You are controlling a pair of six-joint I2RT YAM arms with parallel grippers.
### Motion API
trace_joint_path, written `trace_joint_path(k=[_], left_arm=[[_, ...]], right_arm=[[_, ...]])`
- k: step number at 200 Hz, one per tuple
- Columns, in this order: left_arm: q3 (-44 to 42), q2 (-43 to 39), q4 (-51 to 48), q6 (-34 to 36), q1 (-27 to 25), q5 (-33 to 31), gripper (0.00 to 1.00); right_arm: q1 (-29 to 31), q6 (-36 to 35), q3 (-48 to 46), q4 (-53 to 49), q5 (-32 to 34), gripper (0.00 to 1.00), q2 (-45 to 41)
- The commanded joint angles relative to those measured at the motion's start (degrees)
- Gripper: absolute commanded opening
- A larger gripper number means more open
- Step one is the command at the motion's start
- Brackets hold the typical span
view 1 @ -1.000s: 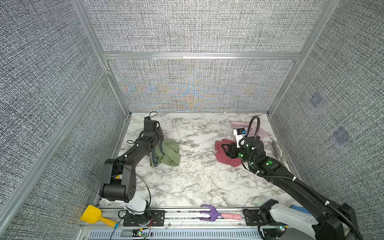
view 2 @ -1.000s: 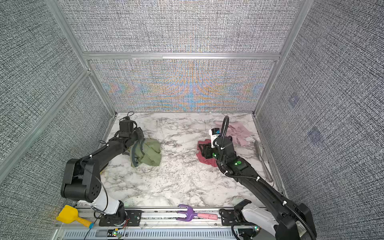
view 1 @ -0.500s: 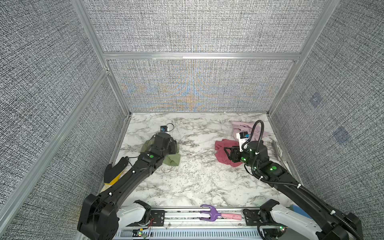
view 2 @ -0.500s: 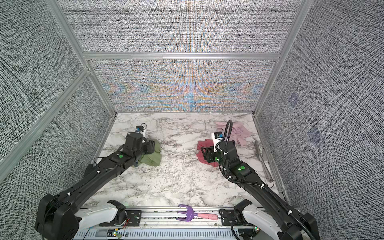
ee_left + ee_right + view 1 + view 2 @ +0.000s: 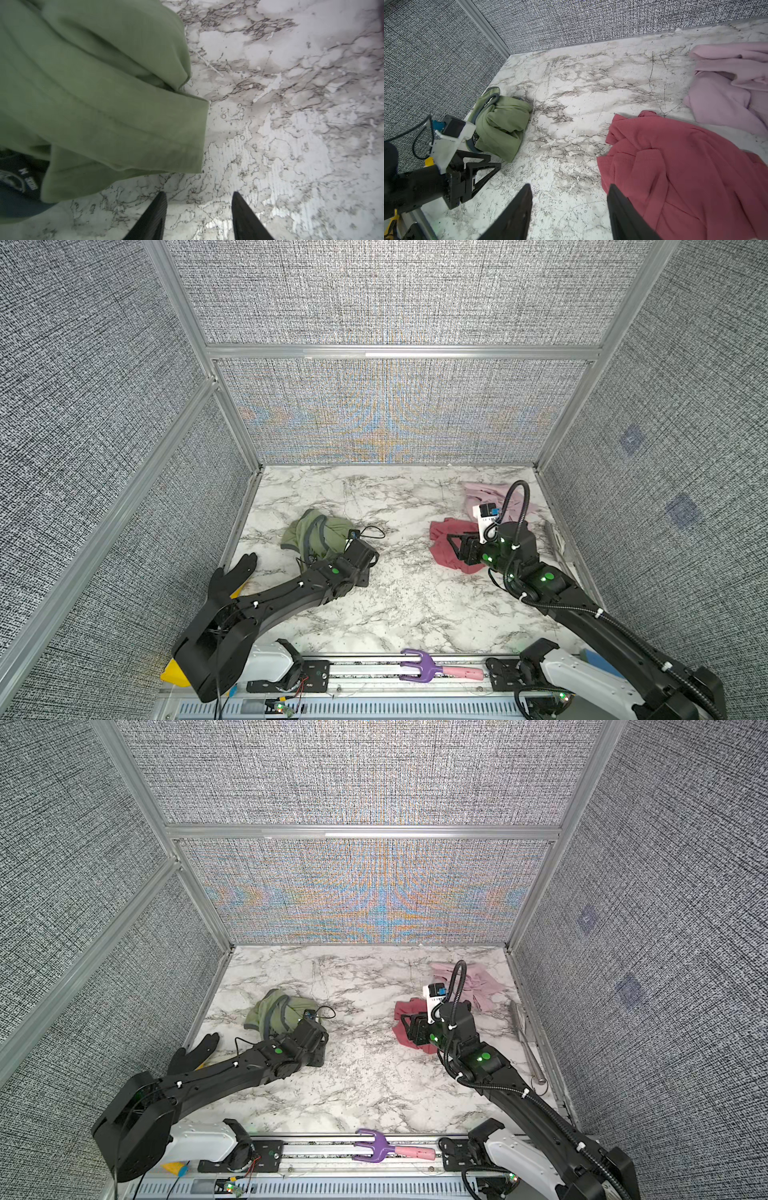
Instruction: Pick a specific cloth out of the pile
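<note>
The cloth [image 5: 318, 531] [image 5: 272, 1017] [image 5: 93, 93] [image 5: 500, 126], olive green with grey-blue trim, lies crumpled on the marble near the left wall. My left gripper [image 5: 199, 199] [image 5: 494, 162] hovers low just in front of it, open, with only bare marble between the fingers. The pile is spread out on the right. There a rose-red cloth [image 5: 442, 549] [image 5: 675, 166] lies rumpled, with a pale pink cloth [image 5: 494, 495] [image 5: 726, 89] behind it. My right gripper [image 5: 455, 549] [image 5: 569, 191] is open at the red cloth's left edge and holds nothing.
A black glove [image 5: 232, 576] lies by the left wall. A purple fork tool with a pink handle [image 5: 428, 670] sits on the front rail. A metal rod [image 5: 528, 1048] lies along the right wall. Grey fabric walls enclose the marble table [image 5: 374, 497].
My left gripper has drawn back off the green cloth toward the table's front, and the cloth now lies uncovered. The right arm has hardly moved.
</note>
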Motion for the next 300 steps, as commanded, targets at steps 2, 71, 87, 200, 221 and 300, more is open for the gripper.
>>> trace_joint_path(k=[2,71,87,200,221,300], left_arm=[[1.4,2.5,0.0,-3.0,0.0,-3.6,0.55],[5.3,13.8,0.7,-3.2,0.1,-5.6,0.52],[5.7,15.0,0.8,-3.1,0.0,-6.2,0.46],[11.4,4.2,-4.5,-1.9,0.0,-6.5,0.00],[12.2,-0.1,-6.2,-2.0,0.2,-9.0,0.00],[7.7,-12.5,4.9,6.7,17.6,-4.2,0.00]], right_arm=[[0.0,0.2,-0.1,-0.1,0.5,0.60,-0.7],[0.0,0.0,0.2,-0.4,0.9,0.60,-0.7],[0.0,-0.2,0.4,-0.5,1.1,0.60,-0.7],[0.0,-0.3,1.5,0.1,0.9,0.60,1.0],[0.0,0.1,1.5,0.7,0.5,0.60,1.4],[0.0,0.6,2.4,1.3,-1.0,0.60,2.2]])
